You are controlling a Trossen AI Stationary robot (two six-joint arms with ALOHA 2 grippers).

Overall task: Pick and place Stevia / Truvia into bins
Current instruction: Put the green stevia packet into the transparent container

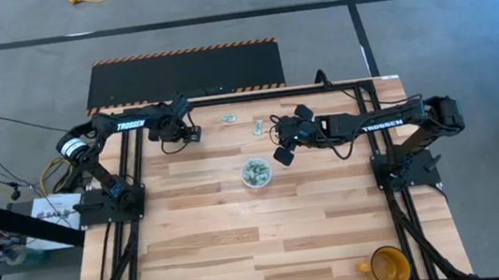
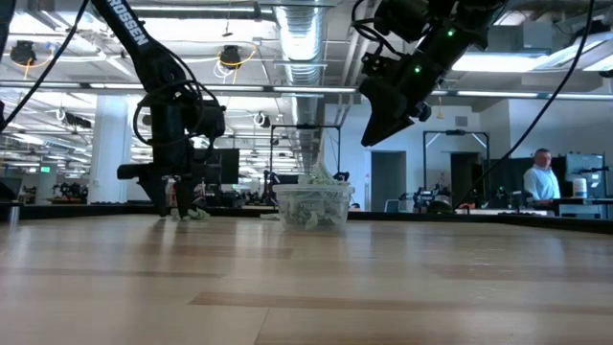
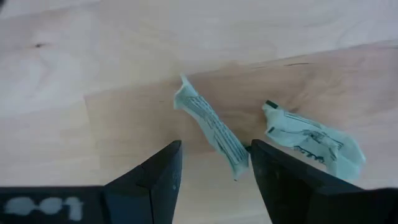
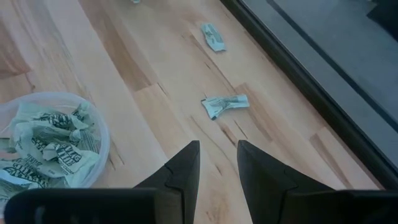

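Note:
The clear cup (image 1: pixel 245 173) (image 2: pixel 287 203) stands near the table's middle, filled with several pale green sachets (image 4: pixel 53 149). Two loose sachets (image 1: pixel 257 127) (image 1: pixel 227 119) lie flat near the far edge; the right wrist view shows them too (image 4: pixel 224 104) (image 4: pixel 213 36). My left gripper (image 1: pixel 188 134) (image 3: pixel 214 165) is down at the table, far left of the cup. It is open, with its fingers on either side of one sachet (image 3: pixel 208 124); a second sachet (image 3: pixel 314 142) lies beside it. My right gripper (image 1: pixel 284 152) (image 2: pixel 378 129) (image 4: pixel 217 165) hangs above the table just right of the cup, narrowly open and empty. My left gripper points down with its fingers on either side of the near end (image 3: pixel 235 163) of a sachet that lies flat on the table. That end sits right by one finger (image 3: pixel 261 163). I cannot tell whether they touch.
A yellow-orange mug (image 1: pixel 388 266) stands at the near right corner. A black mat (image 1: pixel 185 74) lies beyond the far edge. The arm bases and black frame rails (image 1: pixel 110 201) (image 1: pixel 404 171) flank the table. A person (image 2: pixel 543 182) stands far off in the room.

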